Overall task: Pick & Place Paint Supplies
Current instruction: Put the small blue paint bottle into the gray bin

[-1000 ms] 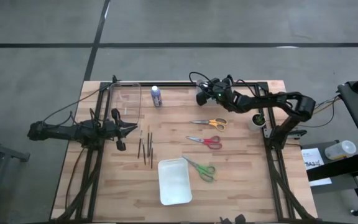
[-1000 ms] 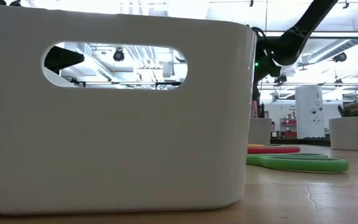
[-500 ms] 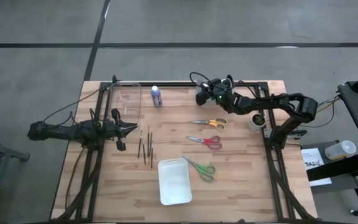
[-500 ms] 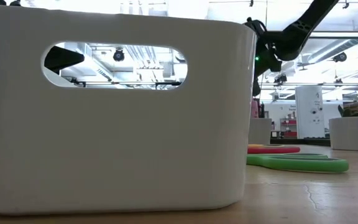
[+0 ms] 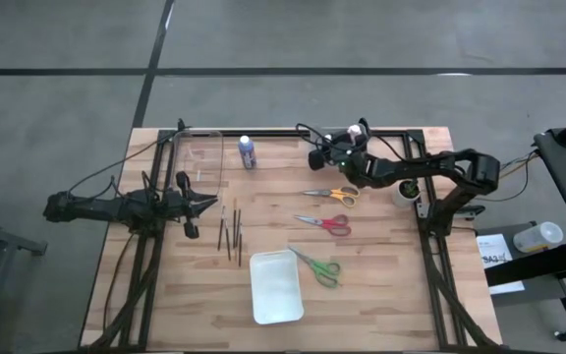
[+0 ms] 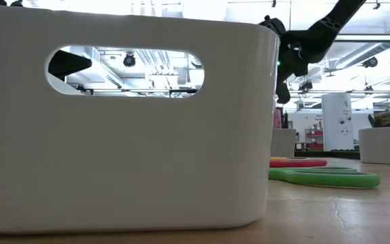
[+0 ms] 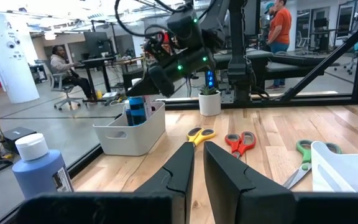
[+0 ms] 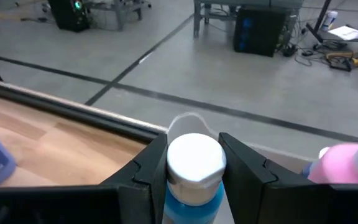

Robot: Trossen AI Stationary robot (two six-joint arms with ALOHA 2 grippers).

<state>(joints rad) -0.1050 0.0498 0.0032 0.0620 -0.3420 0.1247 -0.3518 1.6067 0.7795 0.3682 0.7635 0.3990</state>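
This is a robotics lab or open workshop hall. A wooden table [image 5: 381, 285] on a black metal frame stands on a grey concrete floor [image 5: 283, 49] marked with dark lines. Beyond the table's far edge are desks, computer gear [image 8: 260, 28], floor cables, exposed ceiling pipes [image 6: 147, 64], 1 seated person [image 7: 61, 65] and 1 standing person [image 7: 280, 25].

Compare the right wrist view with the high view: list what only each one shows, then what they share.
Only the right wrist view: the grip itself, with the right gripper shut on a white-capped blue bottle.

Only the high view: the orange scissors, red scissors, green scissors, the brushes, the white tray and the waiting left gripper at the table's left.

Both: the right gripper at the table's back edge, and a second blue bottle standing there.
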